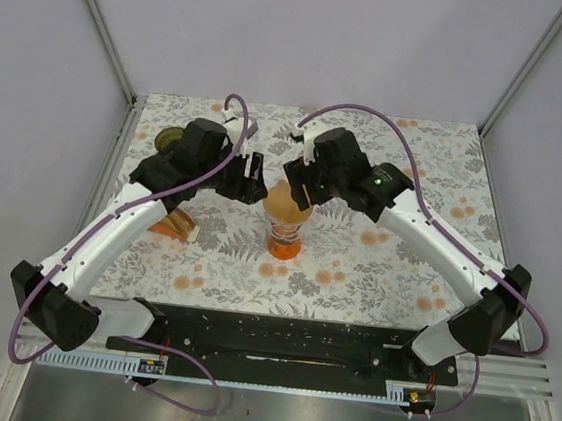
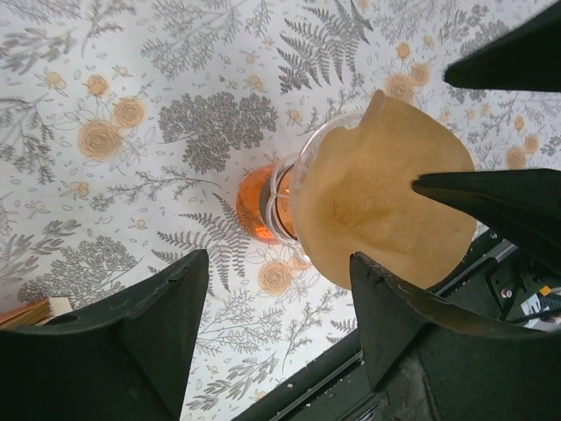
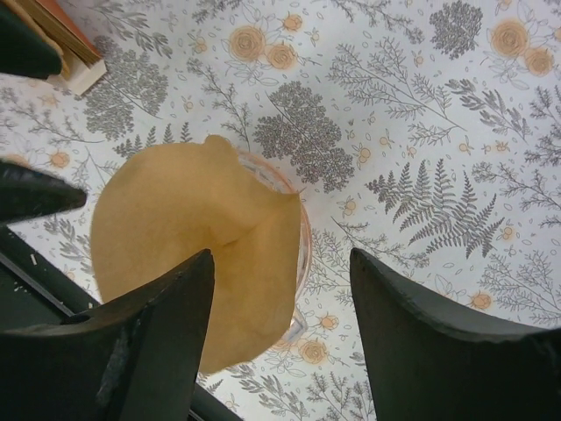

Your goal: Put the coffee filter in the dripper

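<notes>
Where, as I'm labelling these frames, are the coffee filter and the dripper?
coffee filter (image 2: 368, 210), left wrist view, middle of the brown paper.
dripper (image 2: 259, 206), left wrist view, orange lower part showing beside the paper.

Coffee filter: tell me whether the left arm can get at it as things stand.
Probably yes. The left tool hangs open close above the coffee filter, which sits on the dripper, with nothing between them. The right tool, also open, crowds the same spot.
</notes>
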Motion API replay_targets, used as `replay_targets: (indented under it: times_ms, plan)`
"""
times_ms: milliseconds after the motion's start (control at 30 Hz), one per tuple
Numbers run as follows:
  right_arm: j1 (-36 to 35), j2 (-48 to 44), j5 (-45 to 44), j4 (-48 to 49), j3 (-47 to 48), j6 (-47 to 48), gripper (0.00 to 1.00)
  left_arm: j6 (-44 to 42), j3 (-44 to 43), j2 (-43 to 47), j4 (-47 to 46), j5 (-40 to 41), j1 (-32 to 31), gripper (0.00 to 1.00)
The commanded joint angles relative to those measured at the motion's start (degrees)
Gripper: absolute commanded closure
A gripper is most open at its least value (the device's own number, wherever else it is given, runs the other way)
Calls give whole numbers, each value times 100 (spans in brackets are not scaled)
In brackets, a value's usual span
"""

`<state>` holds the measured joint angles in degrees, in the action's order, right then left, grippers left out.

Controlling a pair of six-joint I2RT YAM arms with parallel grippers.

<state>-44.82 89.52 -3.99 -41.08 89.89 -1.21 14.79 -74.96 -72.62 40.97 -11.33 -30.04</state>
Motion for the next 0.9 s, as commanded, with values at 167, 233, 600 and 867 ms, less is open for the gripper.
replay_targets:
  times_ms: [167, 233, 600, 867]
  plan:
    - [43, -1199, 381, -14, 389, 86, 28, -318, -643, 178, 315, 202, 797, 30]
    - [35, -1357, 329, -40, 380, 86, 29, -362, -634, 204, 359, 141, 964, 30]
    - [-2029, -209, -338, -795, 1372, 2254, 33, -749, -669, 406, 552, 131, 2221, 30]
    - [-2707, 1312, -453, -954, 1619, 3680, 46, -1443, -371, 846, 702, 816, 2845, 7]
